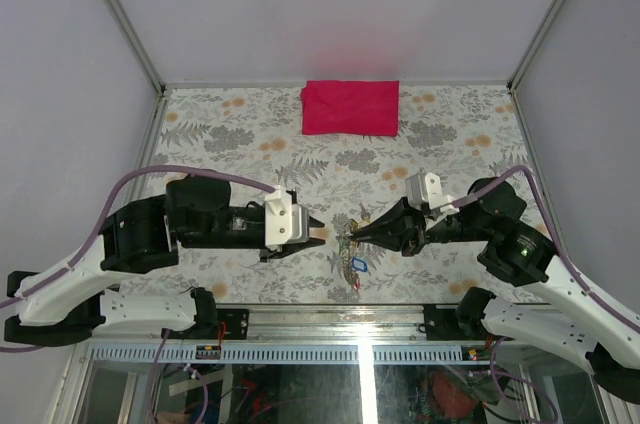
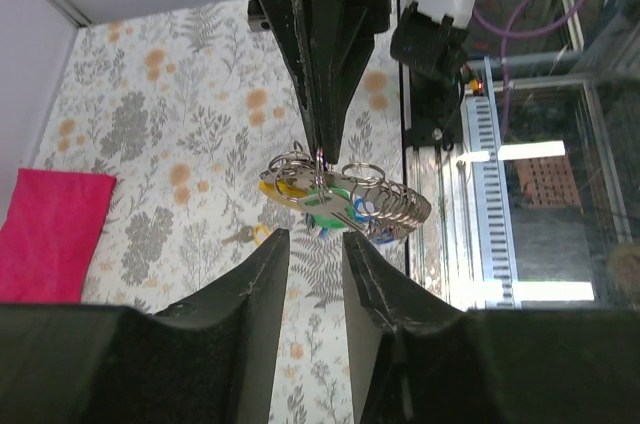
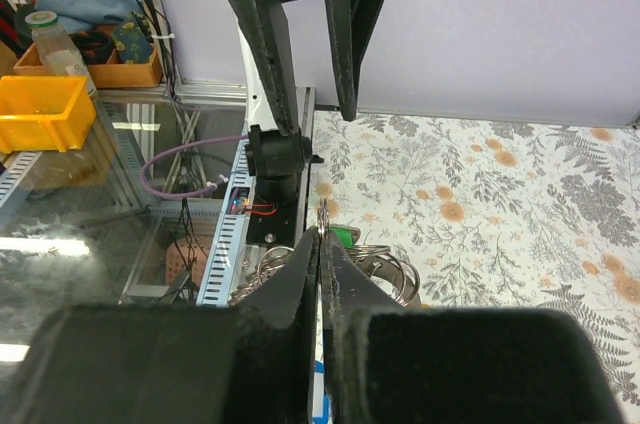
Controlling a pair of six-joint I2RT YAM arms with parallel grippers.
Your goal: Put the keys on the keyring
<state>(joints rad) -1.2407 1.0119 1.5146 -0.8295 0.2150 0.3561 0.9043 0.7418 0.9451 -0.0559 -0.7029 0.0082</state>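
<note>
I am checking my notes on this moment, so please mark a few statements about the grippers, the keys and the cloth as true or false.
1. The right gripper is shut on the keyring of the bunch of keys. True.
2. The left gripper grips the keys. False: its jaws stand open with nothing between them.
3. The red cloth lies under the keys. False: it lies at the far edge of the table, apart from them.
4. One key with a yellow head lies alone on the table. True.
</note>
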